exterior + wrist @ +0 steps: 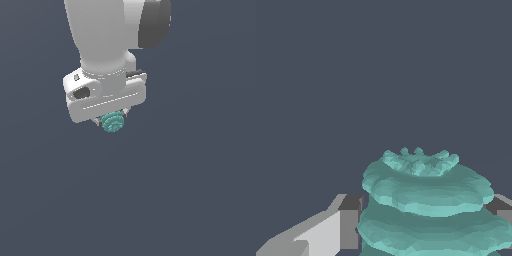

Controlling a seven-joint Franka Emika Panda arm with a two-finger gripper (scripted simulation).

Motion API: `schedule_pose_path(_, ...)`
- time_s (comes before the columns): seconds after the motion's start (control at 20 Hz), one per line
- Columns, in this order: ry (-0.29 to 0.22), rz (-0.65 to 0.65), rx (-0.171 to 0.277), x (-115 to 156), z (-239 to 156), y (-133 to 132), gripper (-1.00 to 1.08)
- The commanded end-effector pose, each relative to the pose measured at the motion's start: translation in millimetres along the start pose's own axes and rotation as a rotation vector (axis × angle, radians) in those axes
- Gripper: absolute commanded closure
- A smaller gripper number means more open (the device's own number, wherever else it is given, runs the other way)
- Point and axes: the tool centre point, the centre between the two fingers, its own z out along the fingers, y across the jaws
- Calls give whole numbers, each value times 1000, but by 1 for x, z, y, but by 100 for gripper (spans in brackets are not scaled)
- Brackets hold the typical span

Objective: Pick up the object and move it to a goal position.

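Closest to the wrist camera, the teal-green ball (426, 202) fills the lower part of that view, its surface stacked in bumpy ridges with a crown of small knobs on top. A finger (348, 222) of the claw presses against one side of it, grey with a dark tip, and the edge of the other finger shows at the far side, so the ball sits squeezed between them.

In the exterior view the largest thing is the white arm (105, 35), coming down from the top edge, with a dark grey joint cap towards the exterior view's right. Below it is the broad white hand body, tilted slightly. The claw (111, 119) hangs under that body, its short fingers wide apart and mostly hidden by the ball (113, 123), which peeks out beneath, clearly narrower than the hand body above it.

The ball is gripped and held by the claw. Behind everything lies a plain dark blue-grey ground.
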Motion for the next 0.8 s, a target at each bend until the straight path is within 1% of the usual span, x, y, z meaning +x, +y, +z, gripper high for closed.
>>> schedule_pose_path(0.0, -1, 0, 1, -3, -27, 4, 108)
schedule_pose_path(0.4, -1, 0, 0, -8, -102, 18, 108)
schedule_pose_path(0.75, -1, 1, 0, -9, -139, 26, 108)
